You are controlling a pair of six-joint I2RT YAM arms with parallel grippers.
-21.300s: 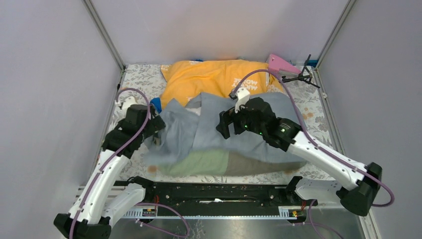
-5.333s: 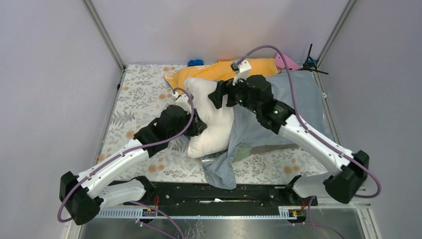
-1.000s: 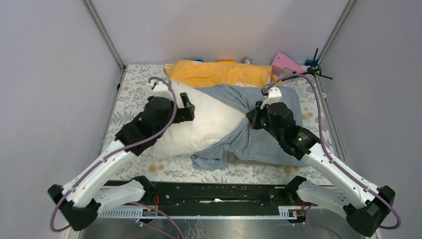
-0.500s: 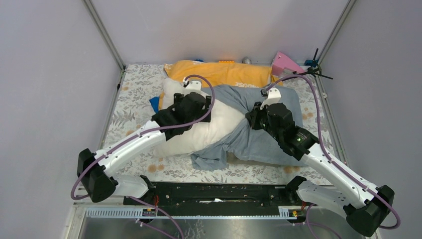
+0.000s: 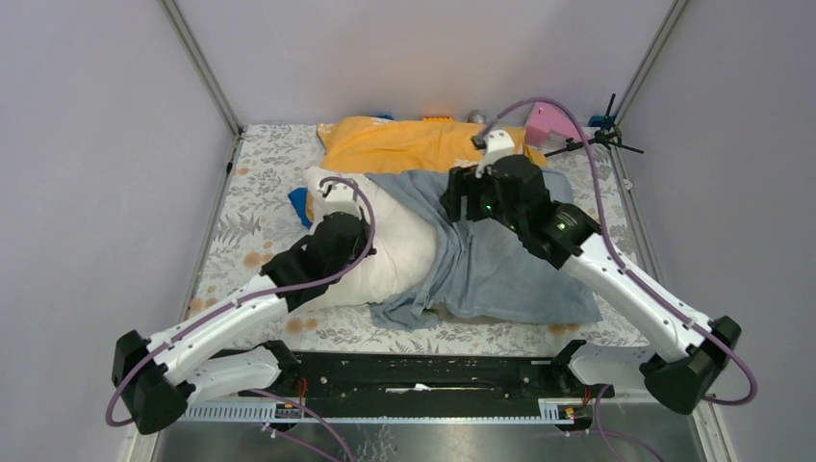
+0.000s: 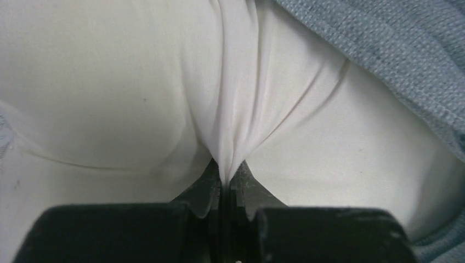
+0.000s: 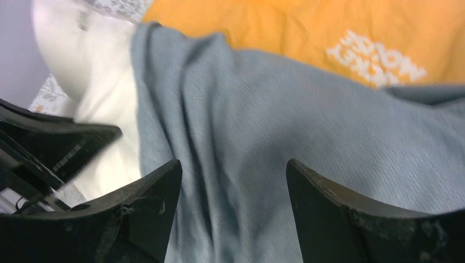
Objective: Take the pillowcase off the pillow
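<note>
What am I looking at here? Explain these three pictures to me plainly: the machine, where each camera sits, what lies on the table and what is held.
Two white robot arms are bolted at the near edge of a floral-covered table, each ending in a two-finger gripper. The wide picture comes from a fixed camera above and behind them. The other two come from cameras on the wrists, looking past each arm's own fingers.

On the table lies a plump white pillow, its right part under the grey-blue pillowcase. Behind them lies an orange-covered pillow with white lettering.

The left gripper is shut, pinching a fold of the white pillow's cloth. The right gripper is open above the pillowcase and holds nothing.
</note>
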